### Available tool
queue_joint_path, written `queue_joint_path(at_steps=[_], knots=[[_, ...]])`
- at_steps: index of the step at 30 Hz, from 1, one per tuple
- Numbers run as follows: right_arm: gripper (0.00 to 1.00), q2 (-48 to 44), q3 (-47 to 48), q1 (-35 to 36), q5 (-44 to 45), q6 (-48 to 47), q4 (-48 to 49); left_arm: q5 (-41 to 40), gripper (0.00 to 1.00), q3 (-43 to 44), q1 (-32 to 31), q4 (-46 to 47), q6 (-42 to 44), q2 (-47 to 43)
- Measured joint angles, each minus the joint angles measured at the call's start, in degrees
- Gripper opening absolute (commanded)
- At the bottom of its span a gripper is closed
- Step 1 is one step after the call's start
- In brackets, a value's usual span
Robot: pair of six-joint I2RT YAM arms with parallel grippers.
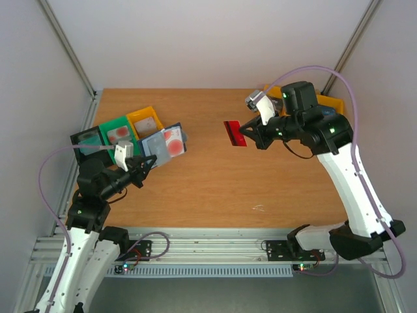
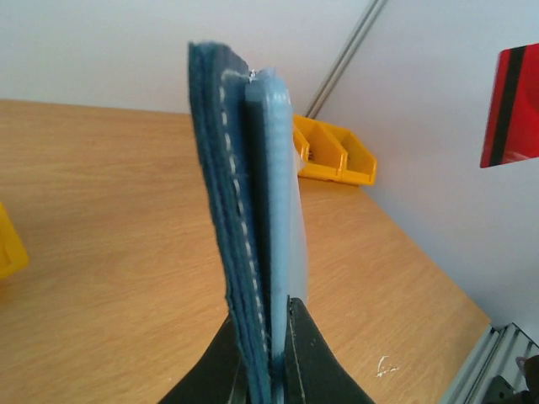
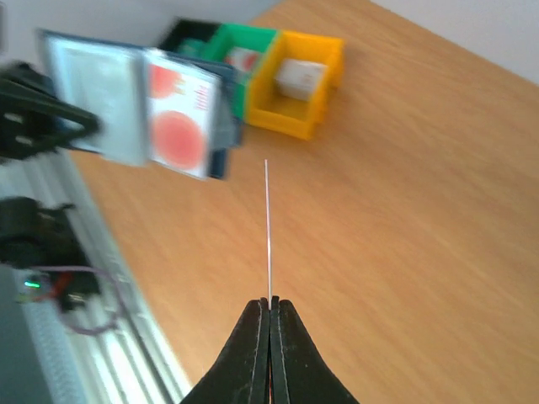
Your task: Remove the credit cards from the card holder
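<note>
At the far left of the wooden table (image 1: 215, 189), three bins in a row near the back edge: black bin (image 1: 86, 138), green bin (image 1: 117, 130), yellow bin (image 1: 144, 120); small pale things inside, too small to tell. Just in front of them, the navy wallet (image 1: 166, 141), held up and spread open towards the overhead camera; in its pockets a pale grey card (image 1: 153, 145) and, beside it, a pale card with red circles (image 1: 173, 142). Pinched at the wallet's near edge, the left claw (image 1: 144, 163), jaws narrow and clamped on it. From the left wrist, the wallet edge-on and upright: dark blue outer layers with white stitching beside the paler lining, black fingers (image 2: 227, 370) pressed to both sides at the bottom. Further right, low on the wood, a small white scuff (image 1: 258, 207). Right of centre, the red card (image 1: 234, 134), out of the wallet, well apart from it and raised above the table. Gripped at one edge by the right claw (image 1: 251, 135), jaws closed tight on it; from the right wrist, no more than a thin line rising from the closed fingertips (image 3: 259, 337). At the far right, behind the right arm in the back corner, a row of yellow bins (image 1: 329, 101).
</note>
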Motion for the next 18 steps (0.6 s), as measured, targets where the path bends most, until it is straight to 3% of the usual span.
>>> queue_joint_path(at_steps=[6, 10, 14, 18], knots=[[0.01, 11.65, 9.86, -1.2, 18.14, -17.27, -9.6, -1.2, 0.0, -1.62, 1.7, -0.5, -1.27, -0.94], [0.01, 17.81, 9.6, -5.35, 28.63, -30.93, -10.93, -1.16, 0.0, -1.9, 2.97, -0.48, -1.14, -1.86], [0.01, 21.9, 9.18, -12.85, 33.83, -41.94, -9.57, -0.59, 0.0, -1.88, 4.33, -0.09, -0.83, -0.76], [0.01, 27.04, 9.18, -21.59, 37.0, -51.23, -1.7, 0.35, 0.0, -1.01, 4.83, 1.11, 0.22, 4.55]])
